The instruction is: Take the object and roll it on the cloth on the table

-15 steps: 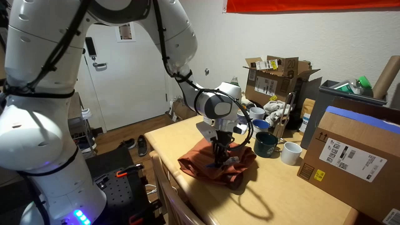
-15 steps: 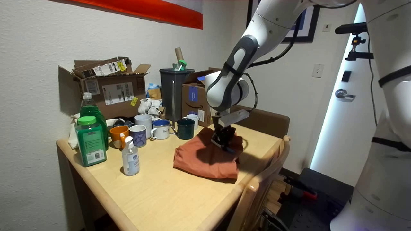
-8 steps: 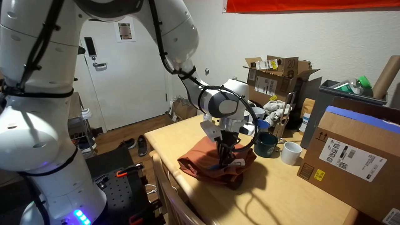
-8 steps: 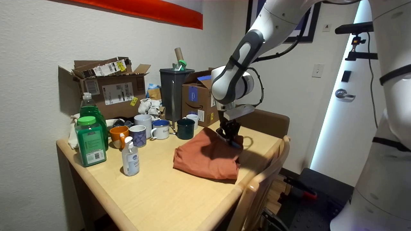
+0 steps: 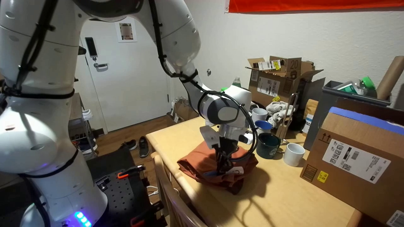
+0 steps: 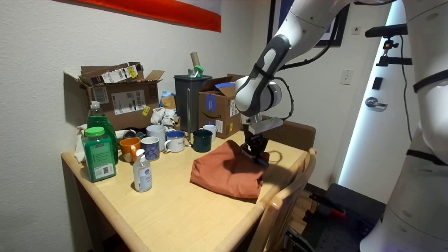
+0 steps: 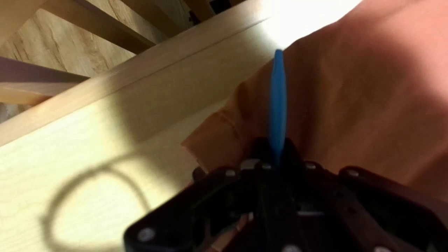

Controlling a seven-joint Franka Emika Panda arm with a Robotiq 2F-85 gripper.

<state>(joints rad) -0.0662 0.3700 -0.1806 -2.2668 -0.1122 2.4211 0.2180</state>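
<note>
In an exterior view, a grey plastic bin (image 5: 326,101) holds a green-capped container (image 5: 367,83) and a brown cardboard tube (image 5: 391,77). In an exterior view, a clear bottle (image 6: 100,119) holds green liquid (image 6: 104,126) near a wall-side corner of the wooden table (image 6: 182,210). In the wrist view, we see the black gripper (image 7: 275,150) clamped on a slim blue object (image 7: 278,101), jutting past it over rust-coloured cloth (image 7: 360,94).

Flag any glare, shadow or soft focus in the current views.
Wrist view: the table partly blown out to white beside the cloth, a loop-shaped shadow at lower left, the end effector nearly black and soft-edged; in an exterior view, a bright patch on the arm; in both exterior views, shadow beside the cloth.
</note>
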